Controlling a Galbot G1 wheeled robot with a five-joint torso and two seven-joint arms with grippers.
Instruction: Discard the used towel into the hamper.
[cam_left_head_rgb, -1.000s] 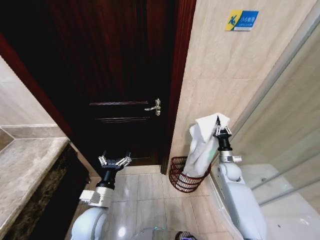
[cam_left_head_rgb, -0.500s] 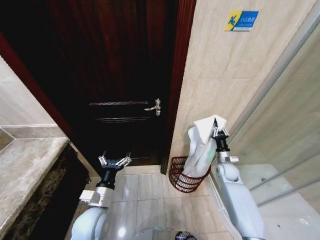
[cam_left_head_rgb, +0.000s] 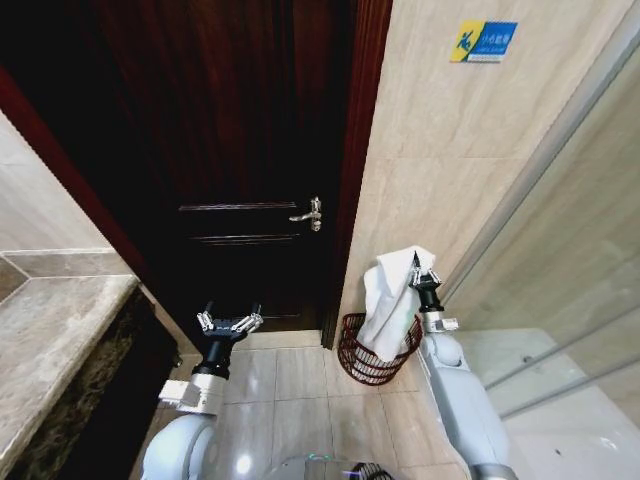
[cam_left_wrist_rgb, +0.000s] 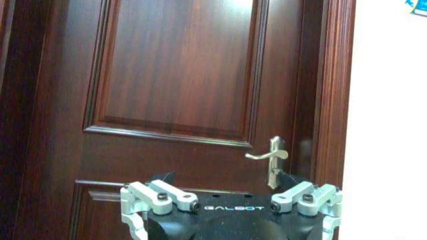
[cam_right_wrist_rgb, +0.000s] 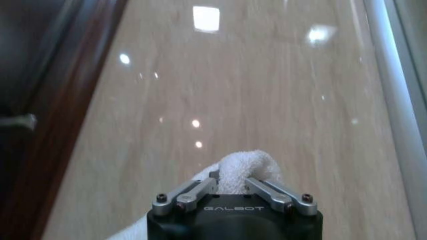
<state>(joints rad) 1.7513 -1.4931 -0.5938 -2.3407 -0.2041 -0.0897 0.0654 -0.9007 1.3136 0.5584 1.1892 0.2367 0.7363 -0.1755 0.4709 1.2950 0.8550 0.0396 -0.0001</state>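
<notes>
I keep the right gripper clenched on the white towel, lower right of centre, so it drapes into the hamper; left gripper idles released, lower left.

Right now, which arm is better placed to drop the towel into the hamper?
The right. Its gripper is shut on the white towel, which hangs into the hamper by the wall. The left gripper is open, empty, and faces the door.

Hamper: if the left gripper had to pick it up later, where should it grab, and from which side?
Probably the hamper's top rim on its rounded front, coming from above on the door side. The towel, held by the right gripper, hangs over the other side, and the back is against the wall.
</notes>
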